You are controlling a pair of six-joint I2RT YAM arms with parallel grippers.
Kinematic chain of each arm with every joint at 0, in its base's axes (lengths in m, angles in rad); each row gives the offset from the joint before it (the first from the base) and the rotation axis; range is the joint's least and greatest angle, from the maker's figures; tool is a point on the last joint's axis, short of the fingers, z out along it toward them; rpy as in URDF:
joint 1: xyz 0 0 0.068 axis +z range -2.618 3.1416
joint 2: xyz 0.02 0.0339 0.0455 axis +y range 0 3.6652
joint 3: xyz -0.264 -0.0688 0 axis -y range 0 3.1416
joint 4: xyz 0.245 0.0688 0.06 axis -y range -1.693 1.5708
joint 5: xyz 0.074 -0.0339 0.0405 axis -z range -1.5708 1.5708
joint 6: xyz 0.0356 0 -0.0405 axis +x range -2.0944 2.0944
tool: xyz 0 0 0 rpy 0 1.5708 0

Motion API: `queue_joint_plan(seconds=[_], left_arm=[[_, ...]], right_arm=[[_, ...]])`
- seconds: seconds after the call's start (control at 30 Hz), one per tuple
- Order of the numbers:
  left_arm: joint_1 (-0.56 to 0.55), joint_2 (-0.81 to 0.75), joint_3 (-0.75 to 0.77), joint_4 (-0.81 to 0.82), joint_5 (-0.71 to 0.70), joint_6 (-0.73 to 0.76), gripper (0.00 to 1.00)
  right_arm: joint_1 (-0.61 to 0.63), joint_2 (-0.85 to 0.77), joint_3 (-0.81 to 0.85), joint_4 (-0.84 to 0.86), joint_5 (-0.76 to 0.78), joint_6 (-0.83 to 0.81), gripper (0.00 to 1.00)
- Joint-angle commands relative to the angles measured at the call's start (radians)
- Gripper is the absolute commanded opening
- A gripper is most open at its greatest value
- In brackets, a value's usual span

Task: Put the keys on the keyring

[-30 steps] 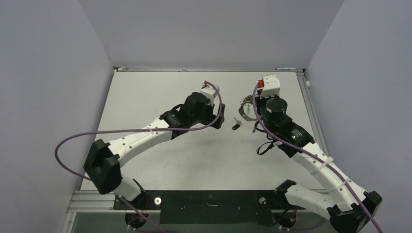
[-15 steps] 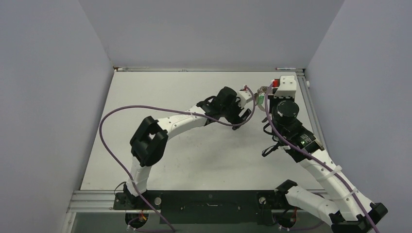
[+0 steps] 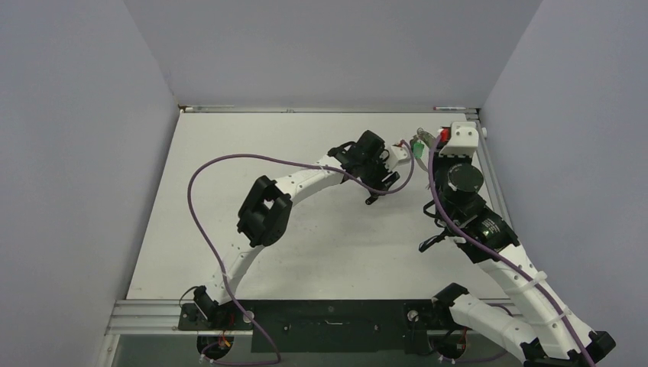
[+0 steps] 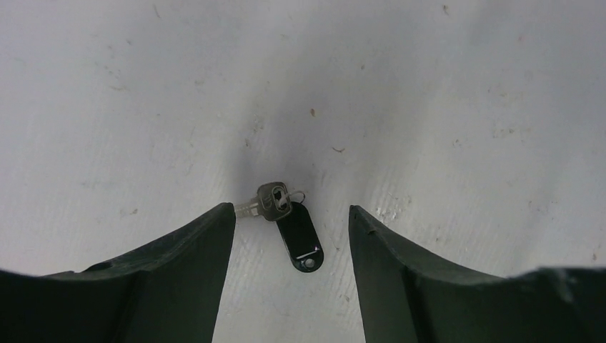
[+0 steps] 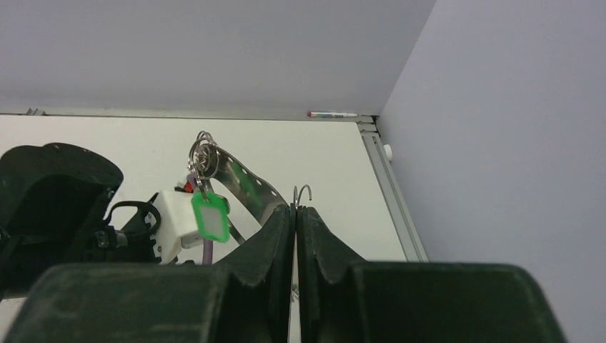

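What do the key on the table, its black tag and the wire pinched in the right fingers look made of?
The key: bright silver metal, glinting. Its black tag: probably plastic, smooth with a soft sheen and a moulded hole. The keyring wire in the right fingers: thin grey metal, likely steel, with a fine highlight.

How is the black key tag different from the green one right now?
The black tag lies flat on the table, while the green tag hangs in the air. The black tag sits loose between the open fingers of the left tool; the green tag dangles beside the right tool, shut on the keyring. The green tag has a pale window; the black tag has a small pale line near its hole. Both join small metal rings.
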Motion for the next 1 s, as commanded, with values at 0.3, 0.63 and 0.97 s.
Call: queue_joint_plan(seconds=[0.3,0.63,0.97], left_arm=[[0.011,0.034,0.004,-0.008,0.071,0.061,0.49],[0.010,0.092,0.051,-0.034,0.072,0.066,0.48],[0.007,0.112,0.052,0.005,0.056,0.062,0.34]], right_arm=[[-0.008,-0.031,-0.010,0.073,-0.066,0.010,0.05],[-0.008,-0.034,-0.016,0.078,-0.094,0.010,0.05],[-0.008,-0.036,-0.019,0.082,-0.114,0.011,0.05]])
